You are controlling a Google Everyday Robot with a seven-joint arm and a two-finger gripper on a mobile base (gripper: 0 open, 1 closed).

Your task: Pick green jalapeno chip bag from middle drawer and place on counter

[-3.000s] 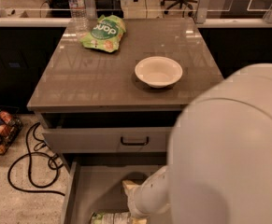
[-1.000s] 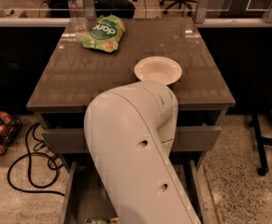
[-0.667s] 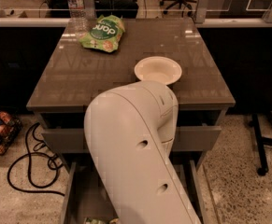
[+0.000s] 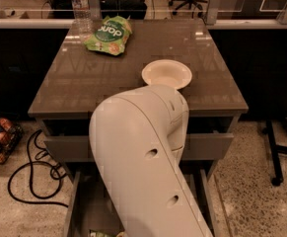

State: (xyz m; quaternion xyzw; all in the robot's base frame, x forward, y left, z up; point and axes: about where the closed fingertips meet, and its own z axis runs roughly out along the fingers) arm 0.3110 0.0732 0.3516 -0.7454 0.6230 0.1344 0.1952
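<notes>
The middle drawer (image 4: 89,207) stands pulled open at the bottom of the view, below the counter (image 4: 84,78). A small green and pale edge of the green jalapeno chip bag (image 4: 100,233) shows on the drawer floor at the bottom edge. My white arm (image 4: 143,167) reaches down over the drawer and hides most of it. The gripper is hidden behind the arm and is out of view.
A white bowl (image 4: 166,74) sits on the counter just behind the arm. A brighter green bag (image 4: 108,33) and a water bottle (image 4: 80,4) are at the counter's back left. A shut grey drawer front (image 4: 64,148) sits above the open drawer. Cables (image 4: 29,181) lie on the floor at left.
Three seconds ago the arm was at the lower right, reaching into the drawer. Now its big link crosses the middle and hides the drawer's centre. Over the last second almost nothing moved.
</notes>
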